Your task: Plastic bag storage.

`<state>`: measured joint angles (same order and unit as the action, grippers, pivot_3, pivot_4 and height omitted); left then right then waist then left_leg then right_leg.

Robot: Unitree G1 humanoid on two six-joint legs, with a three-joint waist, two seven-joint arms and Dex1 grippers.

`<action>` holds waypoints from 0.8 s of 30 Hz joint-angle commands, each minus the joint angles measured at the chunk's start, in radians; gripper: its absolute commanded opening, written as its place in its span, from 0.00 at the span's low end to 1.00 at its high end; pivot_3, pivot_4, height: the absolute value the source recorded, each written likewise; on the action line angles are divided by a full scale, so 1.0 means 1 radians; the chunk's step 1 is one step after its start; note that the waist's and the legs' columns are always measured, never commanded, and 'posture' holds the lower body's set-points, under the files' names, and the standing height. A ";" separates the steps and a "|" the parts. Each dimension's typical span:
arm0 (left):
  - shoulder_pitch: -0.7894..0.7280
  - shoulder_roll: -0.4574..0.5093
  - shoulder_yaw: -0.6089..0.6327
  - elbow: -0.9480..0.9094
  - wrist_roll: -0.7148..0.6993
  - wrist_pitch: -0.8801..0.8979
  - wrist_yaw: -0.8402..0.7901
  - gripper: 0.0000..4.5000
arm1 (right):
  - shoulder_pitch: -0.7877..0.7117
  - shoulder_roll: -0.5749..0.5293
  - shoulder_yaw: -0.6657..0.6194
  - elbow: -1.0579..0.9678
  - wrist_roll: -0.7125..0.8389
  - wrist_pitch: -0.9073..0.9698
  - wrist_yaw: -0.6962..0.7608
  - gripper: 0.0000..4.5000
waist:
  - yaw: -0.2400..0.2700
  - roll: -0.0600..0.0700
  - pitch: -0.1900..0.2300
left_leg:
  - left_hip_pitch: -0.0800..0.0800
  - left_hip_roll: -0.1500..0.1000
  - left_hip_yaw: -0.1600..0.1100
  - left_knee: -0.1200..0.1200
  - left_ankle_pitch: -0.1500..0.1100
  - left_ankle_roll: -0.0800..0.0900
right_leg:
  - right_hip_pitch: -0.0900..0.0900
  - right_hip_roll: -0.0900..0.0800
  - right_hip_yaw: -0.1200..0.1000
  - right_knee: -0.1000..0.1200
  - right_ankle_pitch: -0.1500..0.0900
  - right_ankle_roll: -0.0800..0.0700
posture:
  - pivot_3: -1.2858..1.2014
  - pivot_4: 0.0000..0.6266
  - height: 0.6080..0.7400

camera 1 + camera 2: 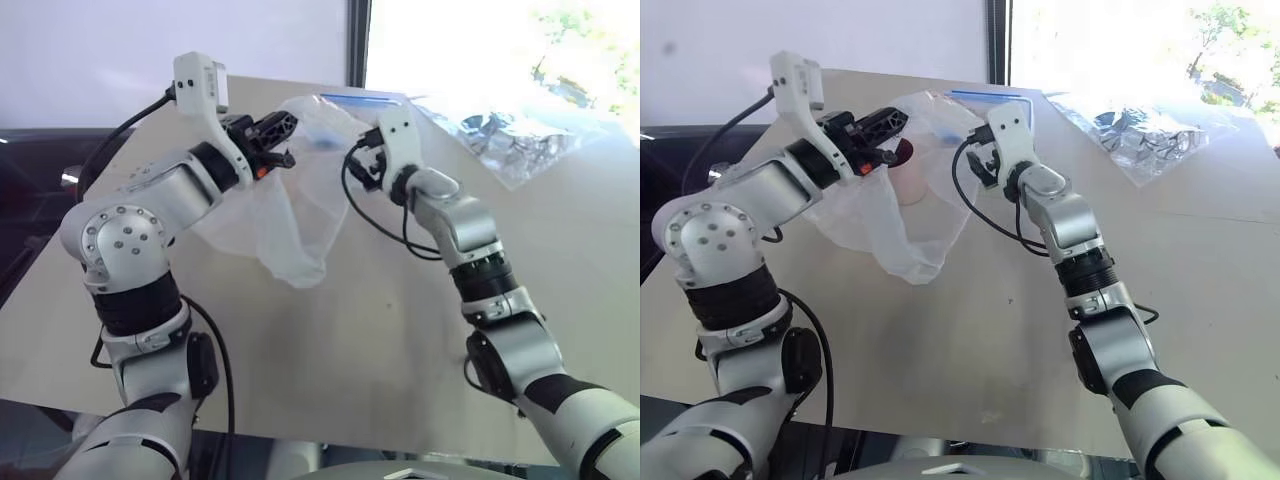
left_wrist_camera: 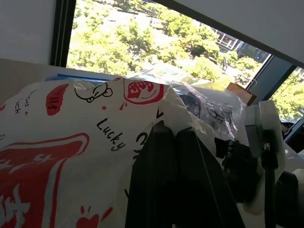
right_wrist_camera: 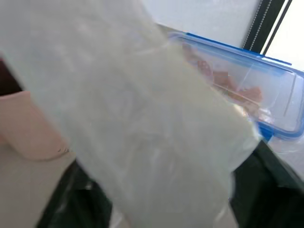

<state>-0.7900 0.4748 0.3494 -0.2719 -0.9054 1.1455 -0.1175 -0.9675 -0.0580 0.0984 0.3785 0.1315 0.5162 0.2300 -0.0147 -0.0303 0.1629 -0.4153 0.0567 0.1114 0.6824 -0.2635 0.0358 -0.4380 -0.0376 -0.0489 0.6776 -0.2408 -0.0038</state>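
Note:
The plastic bag [image 1: 290, 225], thin and white with red printing [image 2: 66, 152], hangs above the table. My left gripper [image 1: 283, 132] is shut on the bag's upper edge, and its fingers [image 2: 175, 180] stand pressed together against the printed film. To its right, my right gripper [image 1: 978, 162] is lower, at the bag's other side. In the right wrist view a strip of the bag [image 3: 156, 142] runs between its dark fingers [image 3: 268, 190], which stand apart on either side of it.
A clear box with a blue lid [image 3: 247, 85] lies at the table's far edge behind the bag. A clear bag of silvery foil [image 1: 510, 140] sits at the far right. A pale pink cup-like thing [image 1: 908, 180] stands behind the bag. Bare tabletop [image 1: 400, 340] lies nearer me.

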 commanded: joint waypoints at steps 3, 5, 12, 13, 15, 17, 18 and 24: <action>0.050 0.067 0.023 -0.061 -0.091 0.023 -0.113 0.00 | -0.024 -0.024 -0.032 -0.039 0.000 -0.028 0.026 0.06 | -0.002 0.000 0.000 | -0.001 0.000 0.000 -0.001 0.000 0.000 | -0.001 0.000 0.000 0.000 0.000 0.000 | 0.52 0.24 1.00; 0.057 0.079 0.072 -0.048 -0.150 0.014 -0.155 0.06 | -0.014 -0.038 -0.032 -0.067 0.005 -0.008 0.045 0.00 | -0.002 0.000 0.000 | -0.001 0.000 0.000 -0.002 0.000 0.000 | -0.002 0.000 0.000 0.000 0.000 0.000 | 0.52 0.24 1.00; 0.118 0.206 0.179 0.001 -0.668 0.119 -0.232 0.73 | -0.008 -0.068 -0.049 -0.093 0.012 0.040 0.073 0.00 | -0.007 0.000 0.000 | 0.000 0.000 0.000 -0.001 0.000 0.000 | -0.002 0.000 0.001 0.000 0.000 0.000 | 0.52 0.24 1.00; 0.152 0.259 0.169 0.005 -0.794 0.121 -0.218 0.81 | -0.008 -0.072 -0.049 -0.087 0.006 0.038 0.072 0.00 | -0.007 0.000 0.000 | 0.000 0.000 0.000 -0.001 0.000 0.000 | -0.002 0.000 0.001 0.000 0.000 0.000 | 0.52 0.24 1.00; 0.252 0.370 0.154 -0.010 -0.998 0.107 -0.196 0.93 | -0.005 -0.080 -0.047 -0.079 -0.002 0.033 0.074 0.00 | -0.017 0.001 0.000 | 0.000 0.001 0.000 -0.001 0.000 0.000 | -0.002 -0.001 0.001 0.000 0.000 0.000 | 0.52 0.24 1.00; 0.392 0.463 0.170 -0.059 -1.062 0.123 -0.241 0.93 | 0.001 -0.084 -0.046 -0.080 -0.004 0.033 0.076 0.00 | -0.023 0.001 0.001 | 0.000 0.000 0.000 -0.002 0.000 0.000 | -0.002 -0.001 0.001 0.001 0.000 0.000 | 0.52 0.24 1.00; 0.481 0.491 0.197 -0.097 -1.060 0.151 -0.272 0.93 | 0.003 -0.085 -0.046 -0.082 -0.003 0.034 0.077 0.00 | -0.023 0.001 0.001 | 0.000 0.000 0.000 -0.002 0.000 0.000 | -0.002 -0.002 0.001 0.000 0.000 0.000 | 0.52 0.24 1.00; 0.893 0.485 0.324 -0.194 -0.949 0.178 -0.410 0.93 | 0.019 -0.079 -0.043 -0.097 0.002 0.045 0.092 0.00 | -0.027 0.002 0.001 | 0.001 0.000 0.000 -0.002 0.000 0.000 | -0.002 -0.001 0.000 0.000 -0.001 -0.001 | 0.52 0.24 1.00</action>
<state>0.0877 0.9646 0.6281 -0.4256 -1.8764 1.3363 -0.4834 -0.9439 -0.1376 0.0615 0.3269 0.1260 0.5646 0.3133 -0.0414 -0.0283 0.1641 -0.4145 0.0570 0.1115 0.6805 -0.2636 0.0357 -0.4396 -0.0386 -0.0486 0.6780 -0.2423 -0.0059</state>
